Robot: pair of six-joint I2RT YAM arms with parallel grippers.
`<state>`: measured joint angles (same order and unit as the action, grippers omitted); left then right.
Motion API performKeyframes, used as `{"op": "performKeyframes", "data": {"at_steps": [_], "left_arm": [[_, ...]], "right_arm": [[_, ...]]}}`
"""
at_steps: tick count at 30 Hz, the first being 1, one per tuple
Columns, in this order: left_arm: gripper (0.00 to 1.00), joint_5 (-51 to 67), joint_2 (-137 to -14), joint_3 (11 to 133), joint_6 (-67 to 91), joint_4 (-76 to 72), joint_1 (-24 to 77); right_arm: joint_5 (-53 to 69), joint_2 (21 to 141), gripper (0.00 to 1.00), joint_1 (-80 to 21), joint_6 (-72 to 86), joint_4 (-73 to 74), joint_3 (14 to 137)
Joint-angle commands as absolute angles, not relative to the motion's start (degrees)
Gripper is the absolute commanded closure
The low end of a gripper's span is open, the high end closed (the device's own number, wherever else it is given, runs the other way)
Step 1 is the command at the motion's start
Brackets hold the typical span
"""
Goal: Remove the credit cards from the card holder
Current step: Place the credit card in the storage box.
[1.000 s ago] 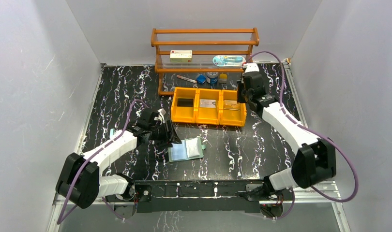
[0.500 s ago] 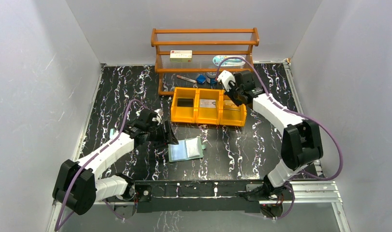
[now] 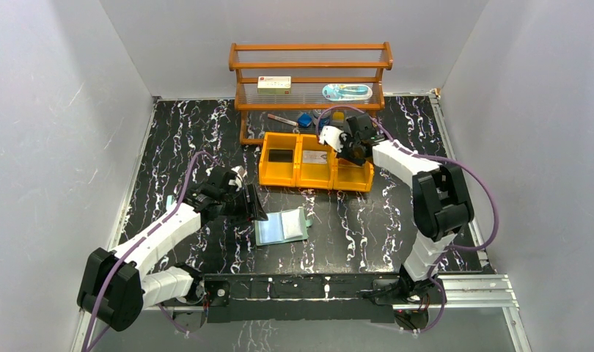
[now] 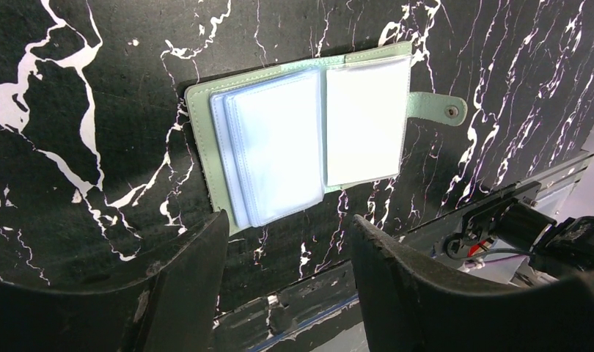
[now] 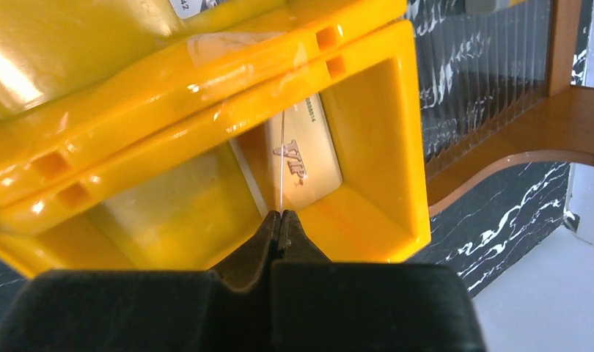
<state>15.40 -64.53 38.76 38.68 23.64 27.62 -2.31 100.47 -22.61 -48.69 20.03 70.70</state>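
Since half a second ago, the right arm has folded tighter over the black marbled table [image 3: 397, 220] and its wrist has dropped toward 7 o'clock, down from the wooden rack [image 3: 309, 66] to the three-compartment orange bin [image 3: 316, 180]. The left arm has barely shifted. It lies low and outstretched, and the left gripper [image 4: 288, 218] hovers with its fingers spread wide just at 9 o'clock of the card holder [image 3: 281, 226]. The holder lies open at table centre, clear sleeves up. The right gripper [image 5: 281, 218] points down over the bin's right compartment, its fingertips pinched on a thin card [image 5: 281, 161] seen edge-on. Below it lies a tan VIP card [image 5: 305, 158]. A grey card [image 3: 314, 156] sits in the middle compartment and a dark card [image 3: 280, 155] in the left.
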Motion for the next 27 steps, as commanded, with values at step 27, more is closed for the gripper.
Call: {"op": "performKeyframes", "data": {"at_steps": [27], "left_arm": [[0.4,15.0,-64.2,39.3,37.6,26.3,27.8]], "right_arm": [[-2.7,104.3,0.61,-22.8,-56.4,14.7,68.7]]}}
